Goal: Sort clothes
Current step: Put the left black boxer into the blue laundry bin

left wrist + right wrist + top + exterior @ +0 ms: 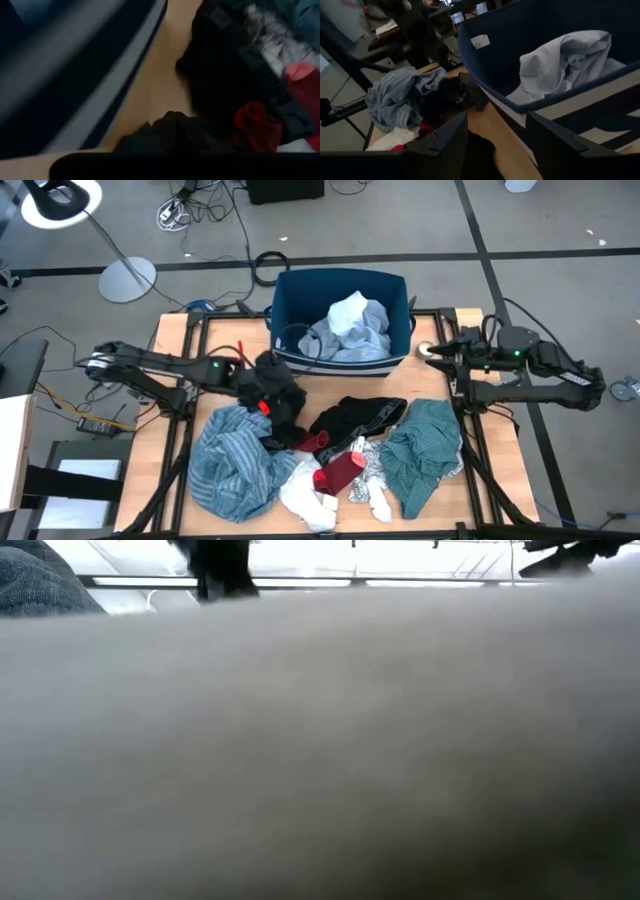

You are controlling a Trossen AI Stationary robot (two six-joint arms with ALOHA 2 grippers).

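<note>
My left gripper (266,382) is over the table's middle left, just in front of the bin, shut. The rest of the clothes lie in a heap along the near half: blue striped (235,465), black (358,415), teal green (425,445), dark red (340,472), white (305,498) and patterned (373,470). The dark blue bin (290,300) at the far middle holds light blue clothes (350,330). By the bin's right corner, my right gripper (497,150) stands open with nothing between its fingers. Whether my left gripper holds any of the black cloth, and if so in how many layers or by which edge, cannot be told. The fingers slant down from the table's left. Whether any garment hangs below them cannot be told either.
In the low view a grey cloth (320,740) right before the camera hides almost everything. Bare wood (440,385) shows between bin and heap. Black frame rails (190,410) run along both table sides. Cables and a lamp base (127,278) lie on the floor beyond.
</note>
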